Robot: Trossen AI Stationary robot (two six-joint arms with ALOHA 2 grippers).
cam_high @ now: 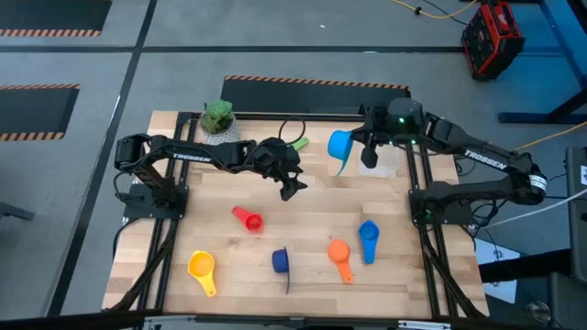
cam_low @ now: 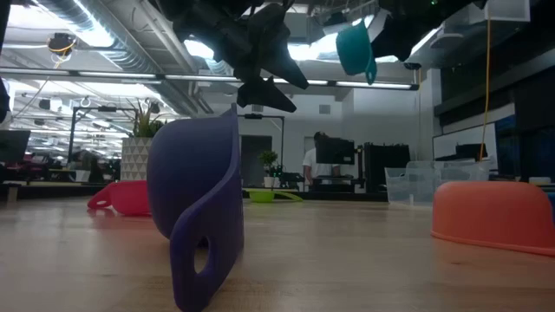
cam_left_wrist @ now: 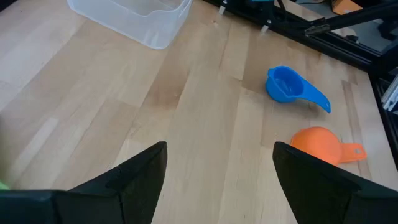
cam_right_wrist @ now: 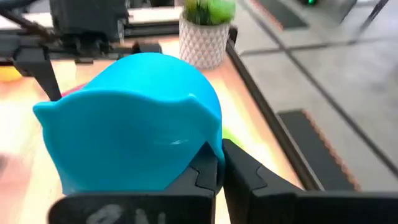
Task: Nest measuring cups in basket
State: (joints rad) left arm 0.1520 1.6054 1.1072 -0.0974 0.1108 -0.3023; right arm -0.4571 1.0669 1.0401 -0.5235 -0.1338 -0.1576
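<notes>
My right gripper (cam_high: 367, 154) is shut on a light-blue measuring cup (cam_high: 340, 144), held in the air near the far edge beside the clear basket (cam_high: 389, 165). The arm partly covers the basket. My left gripper (cam_high: 292, 185) hangs open above bare table near the middle, touching nothing. A green cup (cam_high: 298, 144) lies near the far edge. Red (cam_high: 246, 218), yellow (cam_high: 202, 267), dark blue (cam_high: 281, 261), orange (cam_high: 339, 253) and blue (cam_high: 368, 240) cups lie on the near half. In the left wrist view the basket (cam_left_wrist: 134, 18), the blue cup (cam_left_wrist: 289, 84) and the orange cup (cam_left_wrist: 320, 144) lie ahead of the open fingers. My right gripper pinches the light-blue cup between its two fingers (cam_right_wrist: 200, 177) at the bowl's lower edge (cam_right_wrist: 208, 146). The bowl itself hides the exact part held. The cup is lifted clear of the table (cam_low: 355, 48) and fills the wrist view in front of the fingers.
A green plant in a white pot (cam_high: 218, 117) stands at the far left corner, close to the left arm. Black frame rails run along the table's left and right sides. Bare wood lies between the red cup and the basket.
</notes>
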